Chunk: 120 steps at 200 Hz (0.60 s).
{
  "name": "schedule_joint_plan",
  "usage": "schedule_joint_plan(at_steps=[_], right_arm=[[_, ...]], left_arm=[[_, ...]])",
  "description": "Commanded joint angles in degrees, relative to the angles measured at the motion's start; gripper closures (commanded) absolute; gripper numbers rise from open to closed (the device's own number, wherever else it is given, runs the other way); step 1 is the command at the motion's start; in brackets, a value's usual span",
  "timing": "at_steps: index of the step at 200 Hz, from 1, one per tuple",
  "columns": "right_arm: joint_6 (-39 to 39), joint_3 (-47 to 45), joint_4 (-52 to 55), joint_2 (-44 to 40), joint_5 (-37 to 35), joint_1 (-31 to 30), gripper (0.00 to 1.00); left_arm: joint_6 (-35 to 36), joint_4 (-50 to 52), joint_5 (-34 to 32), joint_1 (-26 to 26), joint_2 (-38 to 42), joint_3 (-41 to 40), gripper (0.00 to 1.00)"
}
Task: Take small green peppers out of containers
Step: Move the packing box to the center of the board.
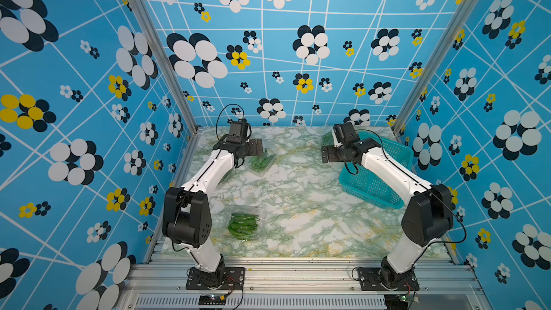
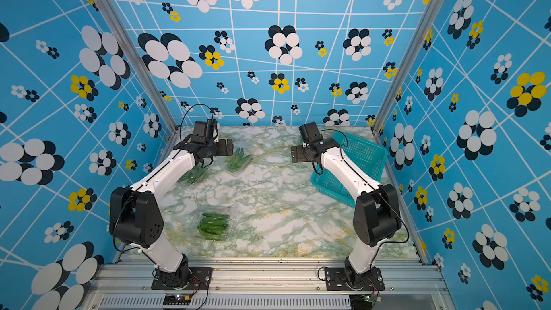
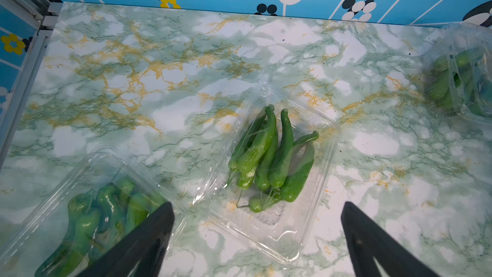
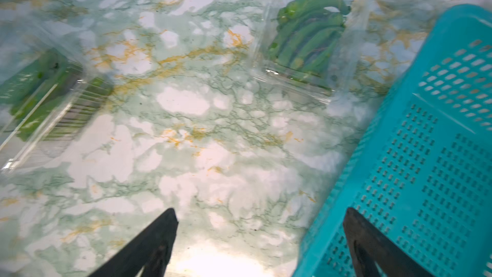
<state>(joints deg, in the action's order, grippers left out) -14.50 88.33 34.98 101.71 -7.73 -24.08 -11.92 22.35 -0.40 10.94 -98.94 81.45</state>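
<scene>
Task looks unstarted: left gripper (image 3: 257,205) and right gripper (image 4: 260,210) hover spread wide and empty, while all visible small green peppers (image 3: 271,155) lie inside the clear containers (image 3: 292,249), one just ahead of the left jaws.

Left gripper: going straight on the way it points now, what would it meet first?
Probably the clear container of small green peppers lying ahead of the open left gripper; depth is uncertain.

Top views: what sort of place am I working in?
Likely a staged robot test cell, not a real kitchen: blue flower-print panels wall in a marble-look tabletop, and aluminium rails frame it.
</scene>
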Motion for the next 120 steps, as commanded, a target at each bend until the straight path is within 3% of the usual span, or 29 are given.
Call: schedule_joint_plan(at_steps=[1, 45, 120], right_arm=[[-5.92, 2.86, -3.02, 4.78, 8.07, -1.7, 0.01], [-13.05, 7.83, -9.75, 11.92, 18.96, -3.45, 0.03], [-16.85, 11.95, -12.17, 17.37, 24.89, -3.78, 0.09]], left_arm=[[0.22, 0.31, 4.9, -1.99, -3.11, 3.11, 0.01], [-0.4, -0.24, 9.16, -2.7, -10.55, 8.21, 0.0], [-1.11, -0.09, 11.5, -2.98, -19.05, 12.69, 0.01]])
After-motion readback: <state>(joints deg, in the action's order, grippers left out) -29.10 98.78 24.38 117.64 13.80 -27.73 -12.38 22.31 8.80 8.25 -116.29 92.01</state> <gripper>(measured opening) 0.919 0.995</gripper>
